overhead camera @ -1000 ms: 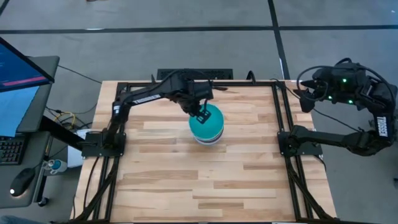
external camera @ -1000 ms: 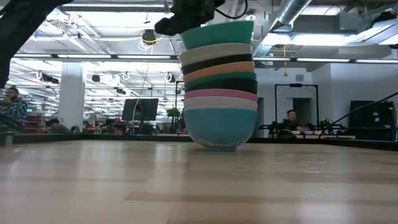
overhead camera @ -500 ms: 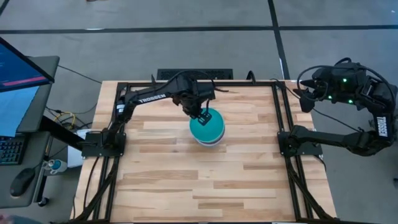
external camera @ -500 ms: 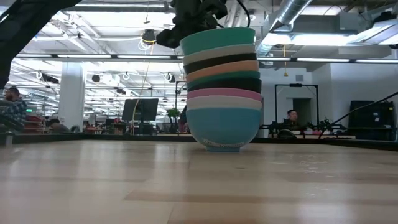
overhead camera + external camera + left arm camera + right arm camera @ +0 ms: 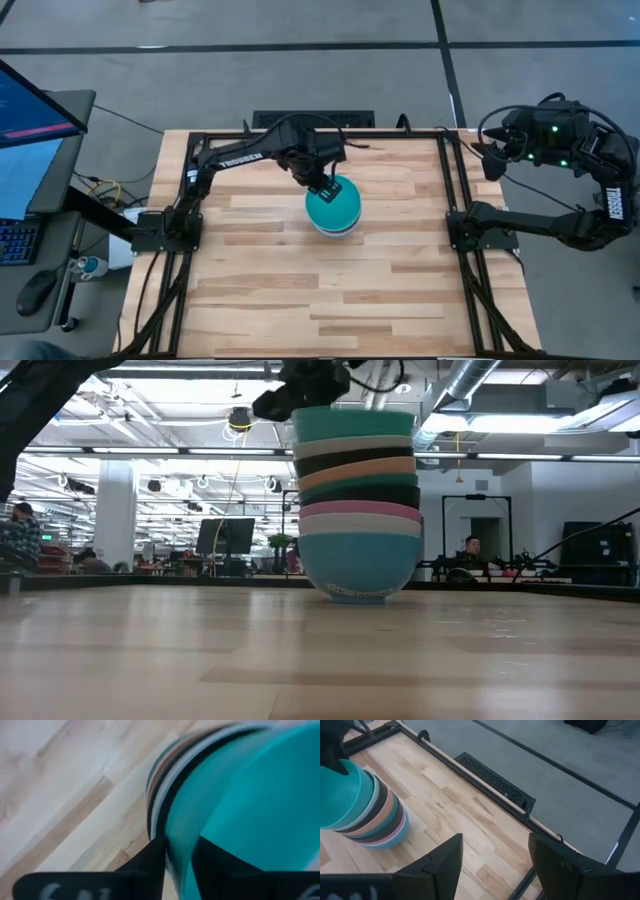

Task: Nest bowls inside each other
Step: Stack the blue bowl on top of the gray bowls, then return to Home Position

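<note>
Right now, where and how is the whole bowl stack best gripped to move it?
Probably by the top teal bowl's rim, from above: the stack stands upright, walls flaring wide. The left gripper already straddles that rim at its far-left edge. The right gripper waits off the table.

The table is pale butcher-block wood with a black metal frame running along its edges, and it stands on a grey floor crossed by dark seams. Off its left side a monitor glows blue and red above a keyboard and a mouse, and a dark ribbed mat lies on the floor just past the far edge. Beyond the table the room is a bright open workshop with ceiling ducts and white pillars, where one person sits far off at one side and another sits at a bench on the other.
</note>
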`<state>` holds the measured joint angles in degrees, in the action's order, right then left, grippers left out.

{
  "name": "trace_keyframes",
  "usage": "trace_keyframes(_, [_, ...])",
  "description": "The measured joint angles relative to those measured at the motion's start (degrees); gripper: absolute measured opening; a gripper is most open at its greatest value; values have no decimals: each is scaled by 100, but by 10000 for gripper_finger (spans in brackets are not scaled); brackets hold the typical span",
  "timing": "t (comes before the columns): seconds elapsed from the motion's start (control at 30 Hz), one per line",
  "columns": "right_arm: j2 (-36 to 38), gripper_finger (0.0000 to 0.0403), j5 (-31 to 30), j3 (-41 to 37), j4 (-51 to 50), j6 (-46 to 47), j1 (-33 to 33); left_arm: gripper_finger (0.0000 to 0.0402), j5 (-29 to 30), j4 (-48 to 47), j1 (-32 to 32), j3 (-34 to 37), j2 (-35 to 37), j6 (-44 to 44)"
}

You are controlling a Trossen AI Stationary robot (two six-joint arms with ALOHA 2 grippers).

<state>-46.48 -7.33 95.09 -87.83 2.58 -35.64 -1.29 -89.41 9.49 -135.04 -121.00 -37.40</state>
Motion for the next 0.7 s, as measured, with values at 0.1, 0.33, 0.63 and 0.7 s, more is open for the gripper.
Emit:
trace_keyframes(0.1, [0,250,0,0,2,-1,0,90,115,159,-19,96,191,-40])
trace_keyframes(0.33, [-11,250,0,0,2,76,0,113,459,-55,14,96,288,-8])
trace_keyframes(0.63, [-44,250,468,-1022,172,382,20,117,1945,-83,-121,730,555,142])
trace_keyframes(0.7, [-44,250,591,-1348,463,364,81,117,2253,-54,-135,742,743,133])
